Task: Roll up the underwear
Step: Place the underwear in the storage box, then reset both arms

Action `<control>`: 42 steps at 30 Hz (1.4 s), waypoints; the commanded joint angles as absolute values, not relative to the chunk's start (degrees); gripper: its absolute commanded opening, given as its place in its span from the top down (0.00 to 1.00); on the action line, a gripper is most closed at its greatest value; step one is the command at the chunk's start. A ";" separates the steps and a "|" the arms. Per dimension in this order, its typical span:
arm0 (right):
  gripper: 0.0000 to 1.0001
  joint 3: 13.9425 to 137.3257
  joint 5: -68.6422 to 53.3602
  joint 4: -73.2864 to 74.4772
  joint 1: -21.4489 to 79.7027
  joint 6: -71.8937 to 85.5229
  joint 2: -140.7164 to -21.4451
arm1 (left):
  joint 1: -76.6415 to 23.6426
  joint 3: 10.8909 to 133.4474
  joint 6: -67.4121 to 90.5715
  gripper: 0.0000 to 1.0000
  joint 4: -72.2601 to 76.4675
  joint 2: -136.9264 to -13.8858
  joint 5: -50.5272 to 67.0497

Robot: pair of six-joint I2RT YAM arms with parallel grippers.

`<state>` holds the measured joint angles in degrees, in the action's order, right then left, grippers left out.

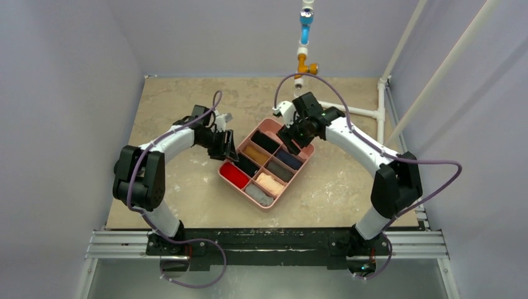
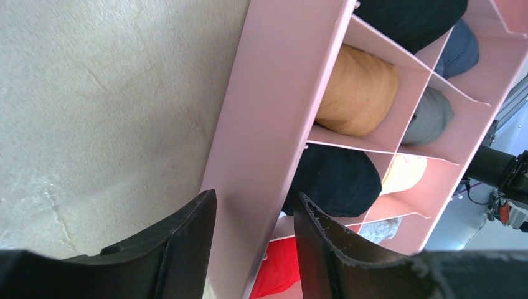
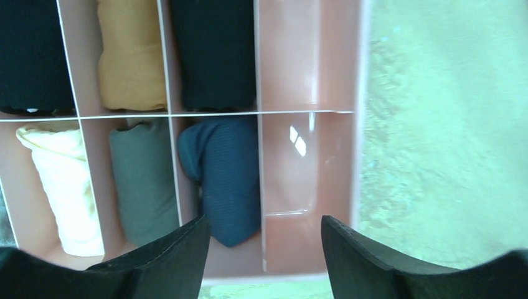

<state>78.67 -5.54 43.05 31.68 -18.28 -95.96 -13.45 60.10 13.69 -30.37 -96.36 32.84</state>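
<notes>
The underwear (image 3: 227, 177) is a dark navy roll lying in a compartment of the pink divided tray (image 3: 305, 168), beside an empty compartment at the tray's end. It also shows in the top view as the navy roll (image 1: 288, 159) and in the left wrist view as the underwear (image 2: 459, 50). My right gripper (image 3: 264, 221) hovers open just above that end of the tray, nothing between its fingers; from the top the right gripper (image 1: 292, 138) is over the tray's far corner. My left gripper (image 2: 255, 199) straddles the tray's left wall (image 2: 274, 93), part open.
Other rolls fill the tray (image 1: 221, 171): mustard (image 2: 361, 90), black (image 2: 336, 180), grey (image 2: 429, 118), cream (image 3: 62, 187), red (image 1: 235, 174). A white pipe frame (image 1: 381, 112) stands at the back right, and a blue and orange fitting (image 1: 306, 37) hangs above the table's far edge.
</notes>
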 commanded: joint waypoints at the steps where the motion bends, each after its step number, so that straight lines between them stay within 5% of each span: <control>1: 0.33 80.02 -7.97 40.45 28.31 -18.59 -90.64 | -12.28 64.40 10.80 0.53 -32.25 -96.32 34.02; 13: 0.20 68.19 -8.95 28.07 22.58 -17.17 -76.30 | -11.26 75.37 4.87 0.54 -42.15 -103.65 30.68; 21: 0.01 60.58 -8.06 23.89 17.28 -15.41 -67.96 | -10.34 79.99 3.92 0.52 -43.06 -104.19 31.45; 31: 0.01 51.18 -5.00 15.67 12.38 -10.11 -61.72 | -7.95 79.32 0.41 0.25 -43.35 -94.57 31.81; 42: 0.01 51.11 2.77 14.64 10.74 -11.34 -59.01 | -3.61 66.96 -5.47 0.02 -34.23 -69.82 14.88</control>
